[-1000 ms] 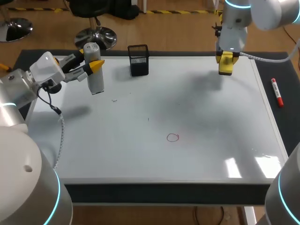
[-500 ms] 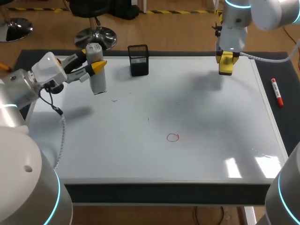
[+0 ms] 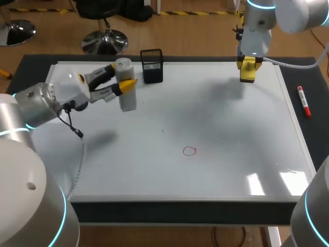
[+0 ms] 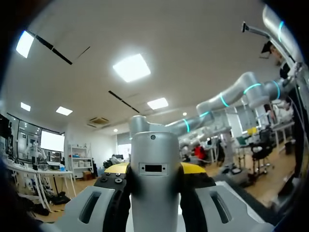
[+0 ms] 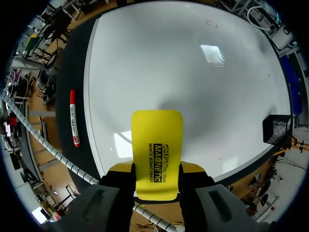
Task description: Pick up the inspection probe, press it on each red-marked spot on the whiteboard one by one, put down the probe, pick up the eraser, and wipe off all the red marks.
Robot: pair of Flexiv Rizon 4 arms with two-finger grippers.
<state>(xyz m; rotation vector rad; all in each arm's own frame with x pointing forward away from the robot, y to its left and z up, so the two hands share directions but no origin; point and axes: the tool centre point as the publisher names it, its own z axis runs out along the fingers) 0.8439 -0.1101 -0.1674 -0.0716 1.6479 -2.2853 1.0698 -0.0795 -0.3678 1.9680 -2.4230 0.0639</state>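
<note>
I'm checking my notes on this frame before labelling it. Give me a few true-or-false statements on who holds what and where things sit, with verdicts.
1. The left gripper is shut on the inspection probe. True.
2. The right gripper holds nothing. False: the right gripper is shut on the yellow eraser.
3. One red mark shows on the whiteboard. True.
4. The red marker lies on the whiteboard. False: the red marker lies on the dark mat beside the board's right edge.
5. The probe is pressed on the red mark. False: it is well away from it, near the black mesh holder.
</note>
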